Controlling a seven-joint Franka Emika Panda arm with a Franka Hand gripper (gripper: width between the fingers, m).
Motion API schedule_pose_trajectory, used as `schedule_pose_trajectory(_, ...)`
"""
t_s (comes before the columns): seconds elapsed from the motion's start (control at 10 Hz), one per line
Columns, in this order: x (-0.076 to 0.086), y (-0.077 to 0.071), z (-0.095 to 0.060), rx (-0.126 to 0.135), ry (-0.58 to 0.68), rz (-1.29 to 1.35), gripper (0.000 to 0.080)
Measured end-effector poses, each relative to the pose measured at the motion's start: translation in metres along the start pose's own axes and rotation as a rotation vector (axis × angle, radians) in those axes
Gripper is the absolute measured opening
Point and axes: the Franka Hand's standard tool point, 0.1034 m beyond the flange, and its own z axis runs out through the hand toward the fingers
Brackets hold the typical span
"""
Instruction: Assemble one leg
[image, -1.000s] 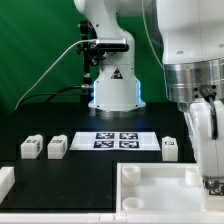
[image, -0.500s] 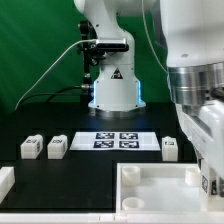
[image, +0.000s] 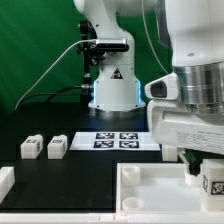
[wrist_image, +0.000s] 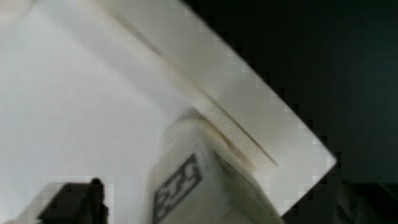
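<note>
The gripper (image: 203, 170) hangs over the tray (image: 150, 185) at the exterior view's near right, fully open, having just let go of a leg (image: 212, 183), so the step looks like releasing; next it must close on the leg again

the table (image: 30, 178) was black and the backdrop (image: 40, 40) green. two legs (image: 30, 147) (image: 56, 147) at the exterior view's left were white with black-and-white square tags. the marker board (image: 115, 141) was white with black tag patterns. the tray (image: 150, 190) was plain white, and the arm (image: 195, 90) white and grey.
</note>
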Motion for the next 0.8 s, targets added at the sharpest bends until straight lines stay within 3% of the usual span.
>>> schedule_pose_trajectory(0.2,0.0009,-0.0052,-0.001,-0.028,-0.015,-0.307,0.0649)
schedule_pose_trajectory(0.3,0.0022,-0.005,-0.0004,-0.026,-0.009,-0.285,0.0649)
schedule_pose_trajectory(0.5,0.0019,-0.0046,0.0,-0.027,-0.009,-0.218,0.0386)
schedule_pose_trajectory(0.6,0.0029,-0.0015,0.0003,-0.031,-0.01,-0.146,0.0386)
schedule_pose_trajectory(0.7,0.0033,-0.0003,0.0004,-0.033,-0.008,-0.021,0.0297)
schedule_pose_trajectory(0.8,0.004,0.0001,0.0002,-0.033,-0.006,0.041,0.0297)
